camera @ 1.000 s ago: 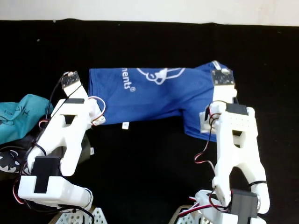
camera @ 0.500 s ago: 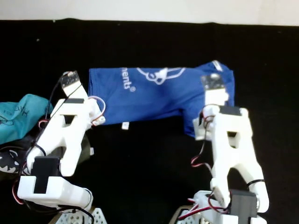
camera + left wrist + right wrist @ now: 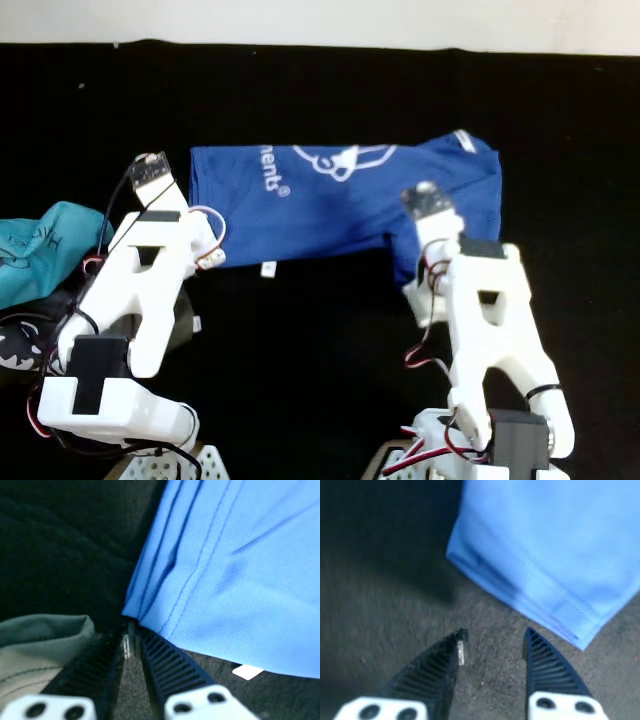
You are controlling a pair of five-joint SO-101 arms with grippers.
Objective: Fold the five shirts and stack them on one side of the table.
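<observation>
A blue shirt (image 3: 340, 205) with white print lies spread across the middle of the black table (image 3: 320, 100). My left gripper (image 3: 132, 636) is at the shirt's near left corner (image 3: 137, 615), jaws pinched together on the hem. My right gripper (image 3: 495, 640) is open over bare table, just short of the shirt's folded near right edge (image 3: 530, 600). From above, the right arm (image 3: 480, 300) covers the shirt's near right part, and the left arm (image 3: 150, 270) stands at its left end.
A bunched teal shirt (image 3: 40, 250) lies at the table's left edge, with a dark patterned garment (image 3: 15, 345) just nearer. A grey-green cloth (image 3: 40, 640) sits beside my left fingers. A small white tag (image 3: 268, 268) sticks out from the blue shirt's near hem.
The right arm has swung left and toward the near side, off the shirt's right end. The left arm and the shirt have stayed put.
</observation>
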